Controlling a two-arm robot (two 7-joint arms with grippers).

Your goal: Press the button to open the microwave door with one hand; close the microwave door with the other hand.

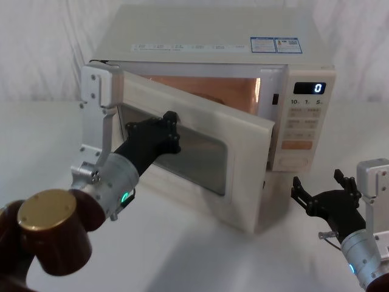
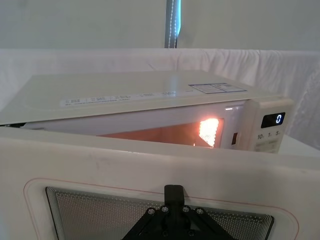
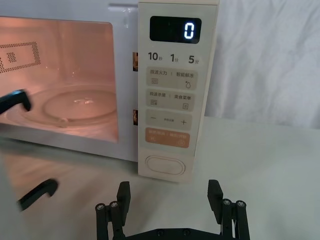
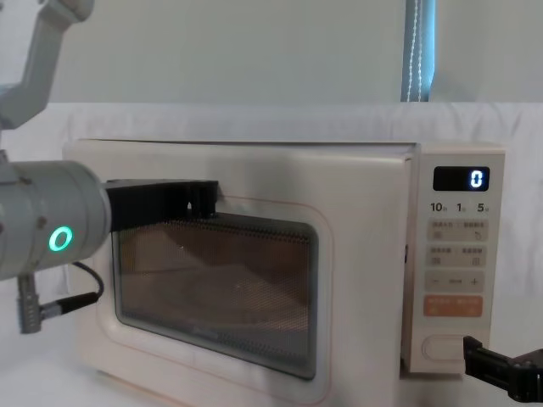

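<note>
The black blocky left gripper (image 1: 159, 129) is pressed flat against the outer face of the large cream microwave door (image 1: 243, 131), on the upper part of its dark rounded-rectangle window (image 1: 194, 155). Its jaws are together: the head view shows only the gripper's back, but in the left wrist view its tip (image 2: 173, 192) is in sight, the fingers closed.

The black blocky right gripper (image 1: 325, 196) hovers low over the white desk (image 1: 200, 255), in front of the narrow cream control panel (image 1: 302, 125) and touching nothing. Its jaws stand wide apart and empty, both fingers (image 3: 215, 195) upright in the right wrist view.

The door is partly open, swung out on its left hinge, its free edge well off the cabinet. The wide cream pill-shaped button (image 3: 164, 165) sits at the foot of the panel, below the orange rectangular key (image 3: 167, 137); the display (image 3: 175, 30) reads "0".

Inside the lit oven cavity (image 3: 65, 85) lies a round glass turntable (image 3: 82, 105), with nothing on it. From the chest view, the door hides the cavity.
</note>
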